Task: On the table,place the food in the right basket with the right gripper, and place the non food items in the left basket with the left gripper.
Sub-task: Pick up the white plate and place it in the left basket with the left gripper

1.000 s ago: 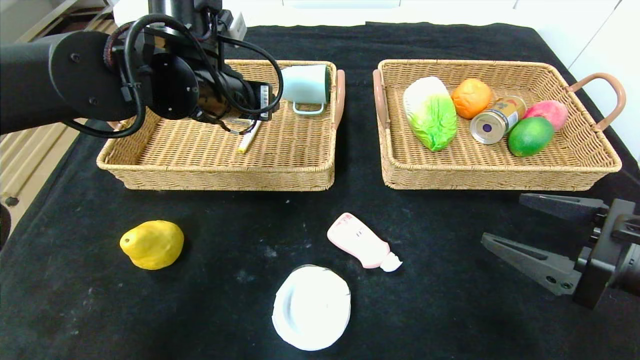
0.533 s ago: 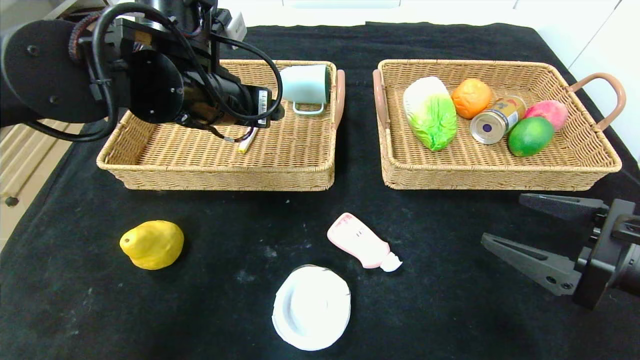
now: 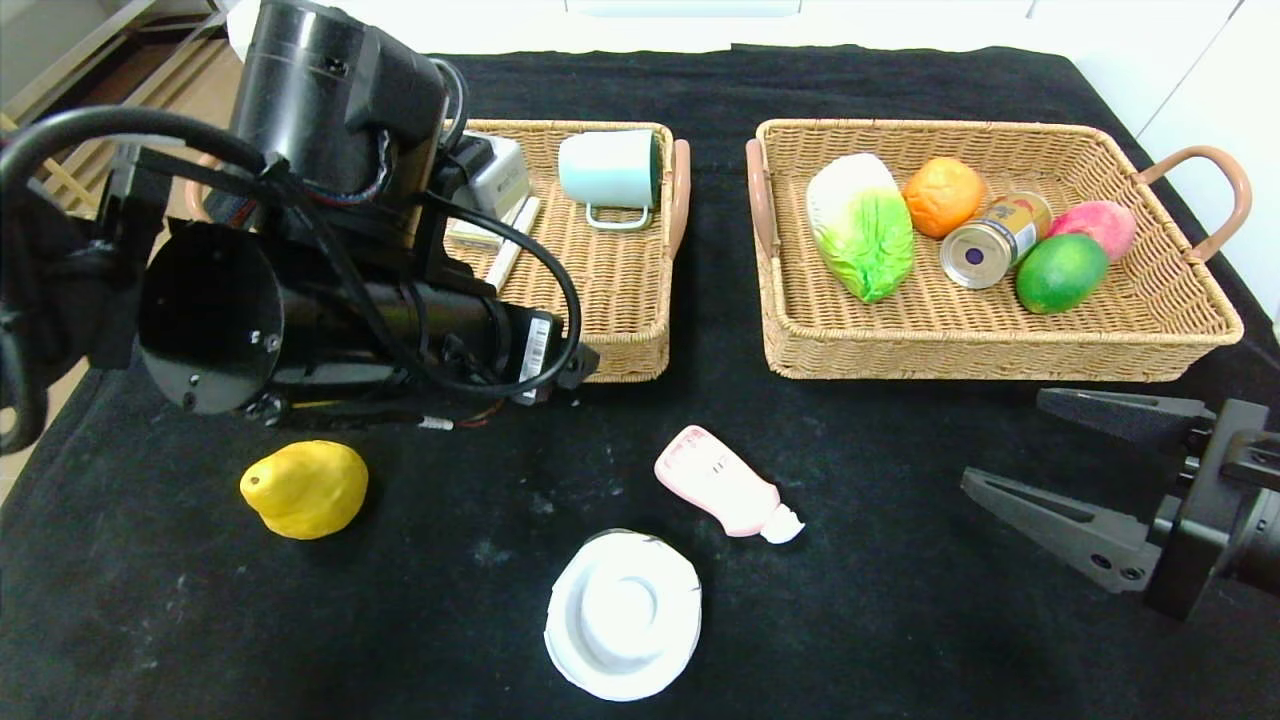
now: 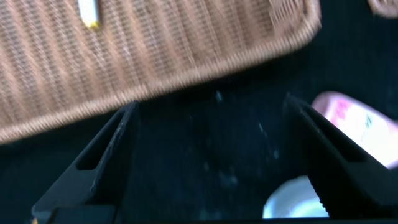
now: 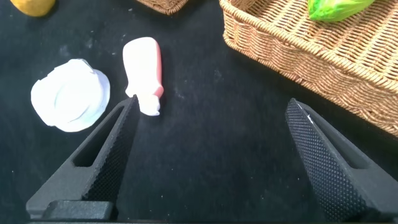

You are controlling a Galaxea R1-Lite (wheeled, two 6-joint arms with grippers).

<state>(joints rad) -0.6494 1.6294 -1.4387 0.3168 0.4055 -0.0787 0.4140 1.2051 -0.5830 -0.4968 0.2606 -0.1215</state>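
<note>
A yellow fruit (image 3: 305,488), a pink bottle (image 3: 725,482) and a white dish (image 3: 622,613) lie on the black table in front of two wicker baskets. My left arm (image 3: 330,330) hangs over the front edge of the left basket (image 3: 620,350). In the left wrist view my left gripper (image 4: 210,106) is open and empty above the cloth, with the pink bottle (image 4: 354,121) and the white dish (image 4: 292,199) just beyond it. My right gripper (image 3: 1003,438) is open and empty at the front right, in front of the right basket (image 3: 1000,360).
The left basket holds a pale green mug (image 3: 608,170), a small box (image 3: 495,190) and a white stick (image 3: 512,245). The right basket holds a cabbage (image 3: 860,225), an orange (image 3: 943,195), a can (image 3: 995,240), a pink fruit (image 3: 1095,225) and a green fruit (image 3: 1060,272).
My left arm has drawn back from over the left basket to its front edge, leaving the white stick and the box uncovered inside. The right arm has not moved.
</note>
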